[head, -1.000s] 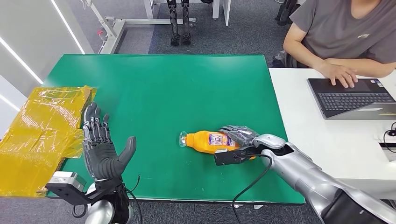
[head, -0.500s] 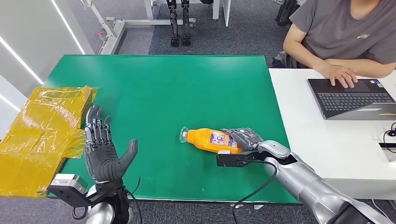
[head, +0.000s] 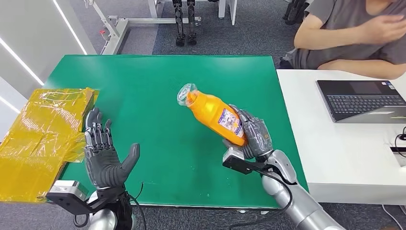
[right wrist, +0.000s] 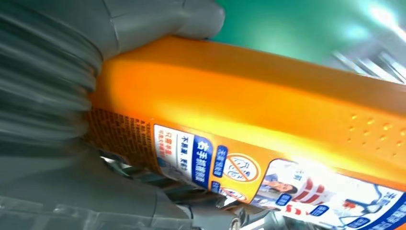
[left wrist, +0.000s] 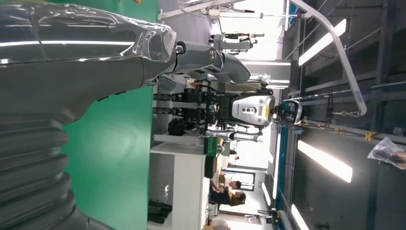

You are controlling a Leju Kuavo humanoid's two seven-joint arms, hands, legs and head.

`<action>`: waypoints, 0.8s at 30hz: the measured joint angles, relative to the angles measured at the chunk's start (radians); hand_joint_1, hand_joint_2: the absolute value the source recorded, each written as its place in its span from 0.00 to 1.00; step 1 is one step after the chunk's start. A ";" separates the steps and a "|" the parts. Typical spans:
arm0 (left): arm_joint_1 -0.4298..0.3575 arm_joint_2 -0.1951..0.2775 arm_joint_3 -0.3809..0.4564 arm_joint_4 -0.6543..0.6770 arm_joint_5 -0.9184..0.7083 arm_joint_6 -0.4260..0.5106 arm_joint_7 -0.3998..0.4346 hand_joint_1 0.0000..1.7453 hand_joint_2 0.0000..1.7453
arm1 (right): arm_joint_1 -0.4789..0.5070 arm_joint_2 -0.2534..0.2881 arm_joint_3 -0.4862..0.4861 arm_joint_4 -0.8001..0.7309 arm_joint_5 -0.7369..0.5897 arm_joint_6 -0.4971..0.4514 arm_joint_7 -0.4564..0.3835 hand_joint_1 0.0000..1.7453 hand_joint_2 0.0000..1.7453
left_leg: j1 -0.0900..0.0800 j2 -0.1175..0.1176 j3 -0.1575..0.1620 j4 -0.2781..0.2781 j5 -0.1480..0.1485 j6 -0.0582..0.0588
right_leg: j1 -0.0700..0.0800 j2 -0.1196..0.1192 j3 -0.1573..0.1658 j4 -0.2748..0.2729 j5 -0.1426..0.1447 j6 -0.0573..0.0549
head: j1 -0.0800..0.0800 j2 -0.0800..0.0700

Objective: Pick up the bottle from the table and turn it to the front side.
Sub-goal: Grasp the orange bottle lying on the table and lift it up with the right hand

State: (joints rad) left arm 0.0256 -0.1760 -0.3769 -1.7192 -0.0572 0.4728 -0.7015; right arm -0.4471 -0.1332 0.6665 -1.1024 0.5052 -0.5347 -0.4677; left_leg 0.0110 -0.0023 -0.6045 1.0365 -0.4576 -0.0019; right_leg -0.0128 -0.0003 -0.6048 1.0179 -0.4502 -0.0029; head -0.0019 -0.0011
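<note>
While the right hand grips the base of the orange bottle, it holds it tilted above the green table, toward the right edge, clear-wrapped cap pointing up and away, label showing, likely so it can be turned; the left hand waits near the front-left corner, fingers spread and holding nothing, beside a yellow plastic-wrapped package.

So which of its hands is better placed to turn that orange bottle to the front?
The right hand. It grips the orange bottle near its base, tilted above the green table. The left hand hovers open off to the side, holding nothing.
</note>
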 joint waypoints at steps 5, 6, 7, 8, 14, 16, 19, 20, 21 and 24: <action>-0.017 -0.004 0.000 0.002 0.005 -0.019 0.000 0.00 1.00 | 0.080 0.039 -0.058 -0.092 -0.031 -0.064 -0.077 1.00 1.00 | 0.000 0.000 0.000 0.000 0.000 0.000 | 0.000 0.000 0.000 0.000 0.000 0.000 | 0.000 0.000; -0.019 -0.004 0.000 0.003 0.009 -0.028 0.000 0.00 1.00 | 0.091 0.045 -0.062 -0.105 -0.036 -0.072 -0.089 1.00 1.00 | 0.000 0.000 0.000 0.000 0.000 0.000 | 0.000 0.000 0.000 0.000 0.000 0.000 | 0.000 0.000; -0.022 -0.005 0.000 0.004 0.019 -0.042 0.000 0.00 1.00 | 0.100 0.050 -0.066 -0.115 -0.040 -0.080 -0.101 1.00 1.00 | 0.000 0.000 0.000 0.000 0.000 0.000 | 0.000 0.000 0.000 0.000 0.000 0.000 | 0.000 0.000; -0.024 -0.007 0.000 0.005 0.031 -0.059 0.000 0.00 1.00 | 0.107 0.056 -0.068 -0.123 -0.044 -0.087 -0.112 1.00 1.00 | 0.000 0.000 0.000 0.000 0.000 0.000 | 0.000 0.000 0.000 0.000 0.000 0.000 | 0.000 0.000; -0.034 -0.021 0.000 0.005 0.083 -0.178 0.000 0.00 1.00 | 0.116 0.084 -0.073 -0.142 -0.051 -0.088 -0.122 1.00 1.00 | 0.000 0.001 0.000 0.000 0.000 0.000 | 0.000 0.001 0.000 0.000 0.000 0.000 | 0.000 0.000; -0.034 -0.026 0.000 0.005 0.102 -0.246 0.000 0.00 1.00 | 0.114 0.089 -0.072 -0.140 -0.044 -0.062 -0.091 1.00 1.00 | 0.000 0.001 0.000 0.000 0.000 0.000 | 0.000 0.000 0.000 0.000 0.000 0.000 | 0.000 0.000; -0.035 -0.031 0.000 0.005 0.119 -0.325 0.000 0.00 1.00 | 0.109 0.097 -0.072 -0.127 -0.043 -0.021 -0.055 1.00 1.00 | 0.000 0.001 0.000 0.000 0.000 0.000 | 0.000 0.000 0.000 0.000 0.000 0.000 | 0.000 0.000; -0.036 -0.033 0.000 0.005 0.123 -0.338 0.000 0.00 1.00 | 0.106 0.099 -0.072 -0.121 -0.044 -0.011 -0.052 1.00 1.00 | 0.000 0.001 0.000 0.000 0.000 0.000 | 0.000 0.001 0.000 0.000 0.000 0.000 | 0.000 0.000; -0.037 -0.035 0.000 0.005 0.128 -0.349 0.000 0.00 1.00 | 0.102 0.102 -0.072 -0.113 -0.044 -0.003 -0.049 1.00 1.00 | 0.000 0.001 0.000 0.000 0.000 0.000 | 0.000 0.001 0.000 0.000 0.000 0.000 | 0.000 0.000; -0.048 -0.037 0.000 0.010 0.145 -0.369 0.000 0.00 1.00 | 0.085 0.115 -0.072 -0.093 -0.044 0.017 -0.049 1.00 1.00 | 0.000 0.001 0.000 0.000 0.000 0.000 | 0.000 0.001 -0.001 0.000 0.000 0.000 | 0.000 0.000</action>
State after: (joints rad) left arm -0.0223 -0.2126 -0.3765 -1.7097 0.0876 0.1039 -0.7015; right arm -0.3625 -0.0179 0.5941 -1.1957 0.4616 -0.5175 -0.5170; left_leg 0.0109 -0.0017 -0.6049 1.0364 -0.4577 -0.0017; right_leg -0.0129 0.0002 -0.6053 1.0179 -0.4502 -0.0030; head -0.0019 -0.0011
